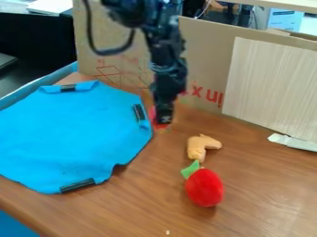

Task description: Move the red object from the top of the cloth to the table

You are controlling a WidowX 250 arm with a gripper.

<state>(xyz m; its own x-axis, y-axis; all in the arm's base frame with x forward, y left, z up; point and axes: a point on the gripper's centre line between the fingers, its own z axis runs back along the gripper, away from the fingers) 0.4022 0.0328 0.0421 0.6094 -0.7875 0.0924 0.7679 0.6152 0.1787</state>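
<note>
- Item, one gripper, black, mine (163, 119): hung down past the right edge of the blue cloth (62, 134), in front of the cardboard; whether spread or pressed together, I cannot tell.
- Item, one red object (153, 116): just beside the cloth's right edge, partly hidden behind my gripper, showing to its left and beneath its tip; whether I pinch it, touch it or merely stand in front of it, I cannot tell.
- Item, one arm, black (167, 60): mine, entering from the top of the view, a dark cable (90, 28) looped at its side.
- Item, one blue cloth: spread on the wooden surface (142, 208), black strips (77, 185) at its edges.
- Item, one tan bent piece (197, 148): on the surface, clear of my gripper.
- Item, one red plush fruit, green leaf (204, 187): on the surface, its leaf close by the tan piece.
- Item, one cardboard panel (207, 55): upright at the back.
</note>
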